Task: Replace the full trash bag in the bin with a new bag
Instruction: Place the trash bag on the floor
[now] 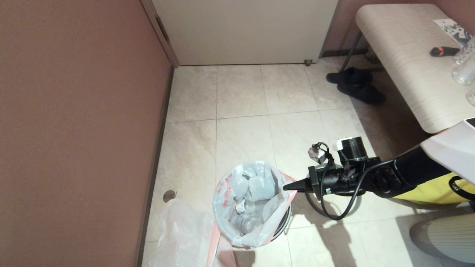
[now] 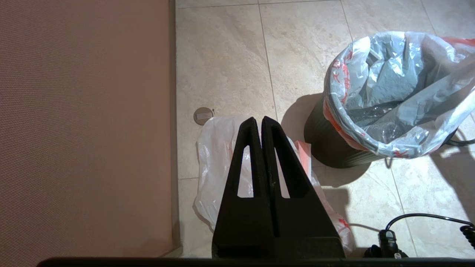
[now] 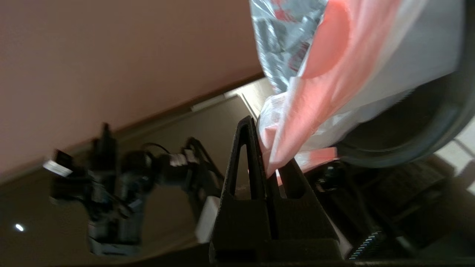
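Because the full bag must come out of the bin first, the right gripper has its fingers pinched tight on that bag's pink rim. The new bag lies limp on the floor beneath the left gripper, parked with fingers closed on nothing.

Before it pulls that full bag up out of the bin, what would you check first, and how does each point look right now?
1. Right gripper shut on the full bag rim: ok; pink edge pinched.
2. Bag free of the bin: not ok; it sits inside.
3. Grey hoop releasing the bag: cannot tell.
4. New bag ready: ok; it lies on the floor beside the bin.
5. Left gripper out of the way: ok; shut, above the new bag.
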Tool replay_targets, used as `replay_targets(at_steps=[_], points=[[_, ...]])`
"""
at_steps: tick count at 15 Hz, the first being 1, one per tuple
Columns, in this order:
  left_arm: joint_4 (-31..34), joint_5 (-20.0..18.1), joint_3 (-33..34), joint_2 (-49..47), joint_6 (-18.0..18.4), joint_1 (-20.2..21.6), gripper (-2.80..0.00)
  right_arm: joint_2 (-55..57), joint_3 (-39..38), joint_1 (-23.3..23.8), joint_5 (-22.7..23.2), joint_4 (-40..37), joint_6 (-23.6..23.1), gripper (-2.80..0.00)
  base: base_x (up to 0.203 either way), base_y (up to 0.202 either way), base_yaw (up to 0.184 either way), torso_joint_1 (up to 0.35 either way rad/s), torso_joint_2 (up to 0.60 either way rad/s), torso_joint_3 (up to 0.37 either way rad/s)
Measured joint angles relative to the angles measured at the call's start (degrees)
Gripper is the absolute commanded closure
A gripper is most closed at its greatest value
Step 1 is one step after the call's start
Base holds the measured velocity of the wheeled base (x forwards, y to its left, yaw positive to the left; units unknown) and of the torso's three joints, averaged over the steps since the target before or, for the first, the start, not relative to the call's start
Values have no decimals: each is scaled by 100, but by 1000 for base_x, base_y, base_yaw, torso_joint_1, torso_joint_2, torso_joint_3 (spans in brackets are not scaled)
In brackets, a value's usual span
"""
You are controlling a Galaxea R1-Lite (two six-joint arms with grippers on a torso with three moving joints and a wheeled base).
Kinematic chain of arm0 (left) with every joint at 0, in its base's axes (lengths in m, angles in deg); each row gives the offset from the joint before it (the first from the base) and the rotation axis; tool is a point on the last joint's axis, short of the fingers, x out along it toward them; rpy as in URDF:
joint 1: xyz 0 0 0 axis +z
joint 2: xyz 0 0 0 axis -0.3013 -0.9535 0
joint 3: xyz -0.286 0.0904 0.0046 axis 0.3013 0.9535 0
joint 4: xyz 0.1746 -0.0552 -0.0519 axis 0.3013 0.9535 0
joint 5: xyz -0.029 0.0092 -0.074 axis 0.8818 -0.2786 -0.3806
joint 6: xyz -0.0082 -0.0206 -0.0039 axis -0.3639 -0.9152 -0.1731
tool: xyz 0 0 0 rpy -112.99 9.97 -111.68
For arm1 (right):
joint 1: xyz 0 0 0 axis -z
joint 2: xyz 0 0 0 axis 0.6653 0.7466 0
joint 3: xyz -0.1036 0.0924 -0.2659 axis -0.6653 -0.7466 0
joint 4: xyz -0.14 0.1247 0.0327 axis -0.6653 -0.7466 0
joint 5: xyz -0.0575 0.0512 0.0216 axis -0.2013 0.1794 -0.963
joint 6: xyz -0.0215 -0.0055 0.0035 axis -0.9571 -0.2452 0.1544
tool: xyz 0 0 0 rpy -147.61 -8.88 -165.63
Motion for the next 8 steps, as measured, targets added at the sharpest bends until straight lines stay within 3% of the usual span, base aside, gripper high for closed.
replay_targets(at_steps=[5, 8], points=[[0, 0, 0, 0, 0, 0, 0, -932, 338, -340, -85, 24, 1824, 0, 0, 0, 0, 0, 0, 0], [0, -2, 0, 0, -2, 0, 0, -1266, 724, -662, -108, 22, 2420, 0, 0, 0, 0, 0, 0, 0]])
